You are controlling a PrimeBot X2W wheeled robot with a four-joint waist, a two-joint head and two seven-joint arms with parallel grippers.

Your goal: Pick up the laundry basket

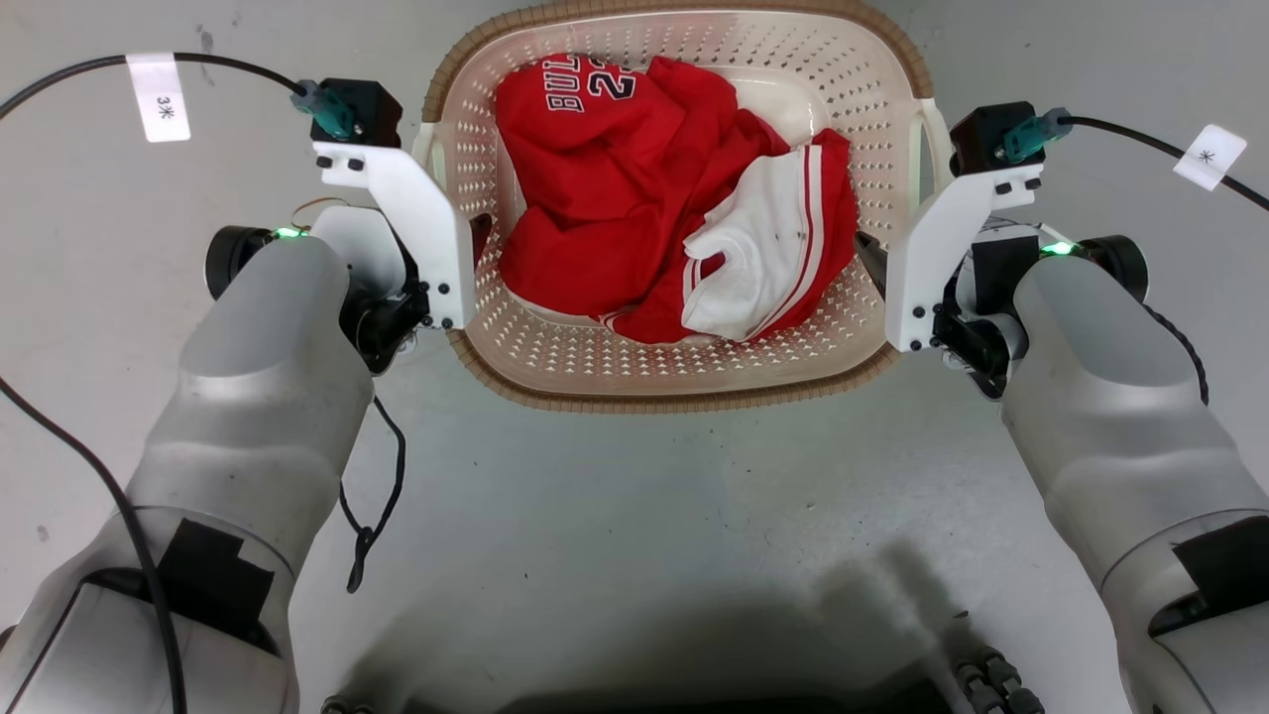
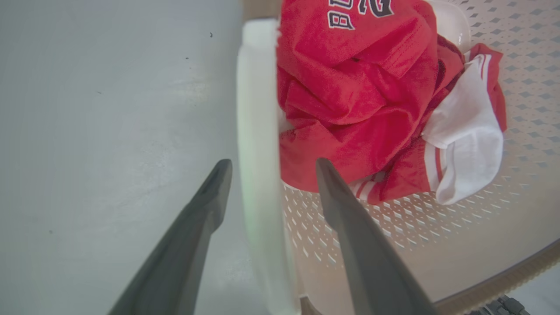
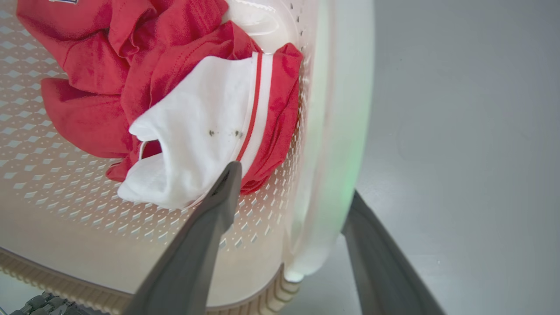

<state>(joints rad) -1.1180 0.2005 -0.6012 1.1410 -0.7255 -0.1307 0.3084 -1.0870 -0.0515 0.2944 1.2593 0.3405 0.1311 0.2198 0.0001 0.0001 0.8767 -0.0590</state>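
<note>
L gripper (image 2: 271, 168) wide open astride L handle (image 2: 258, 131) of basket (image 1: 684, 399), R gripper (image 3: 294, 183) likewise astride R handle (image 3: 341, 131), clothes (image 1: 615, 218) beyond inner fingers

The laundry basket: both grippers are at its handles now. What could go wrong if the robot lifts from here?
The left gripper and the right gripper straddle the white plastic side handles with jaws open; lifting before they close would likely slip.
The right inner finger appears close to the white-and-red garment; closing might pinch it.
Uneven lifting may tilt the cream perforated basket.
</note>
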